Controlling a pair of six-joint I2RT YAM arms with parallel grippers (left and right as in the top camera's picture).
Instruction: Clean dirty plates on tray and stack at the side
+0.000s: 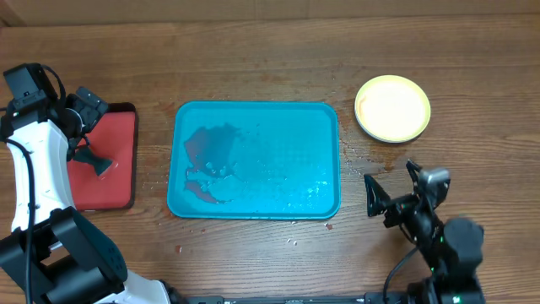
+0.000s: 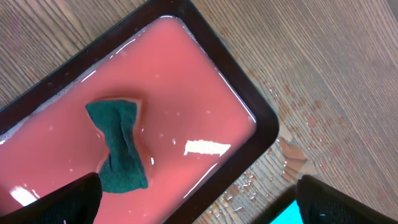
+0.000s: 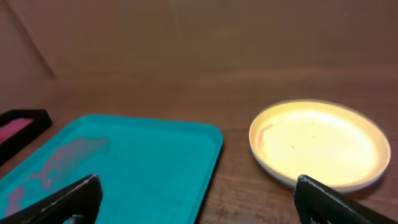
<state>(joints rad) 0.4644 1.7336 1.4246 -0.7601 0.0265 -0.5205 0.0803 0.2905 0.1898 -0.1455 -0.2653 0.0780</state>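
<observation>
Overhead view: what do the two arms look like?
The left arm has white shells, black joints and a black cable along it. The right arm is all black, with a grey camera block and a small green light. The left gripper and right gripper have black fingers.

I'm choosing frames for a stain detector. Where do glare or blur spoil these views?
Left wrist: sharp, but a white glare patch sits on the pink liquid in the red tray, near the sponge. Right wrist: dim and warm-tinted, the plate washed out bright. Overhead: evenly lit, small glints on the wet blue tray.
</observation>
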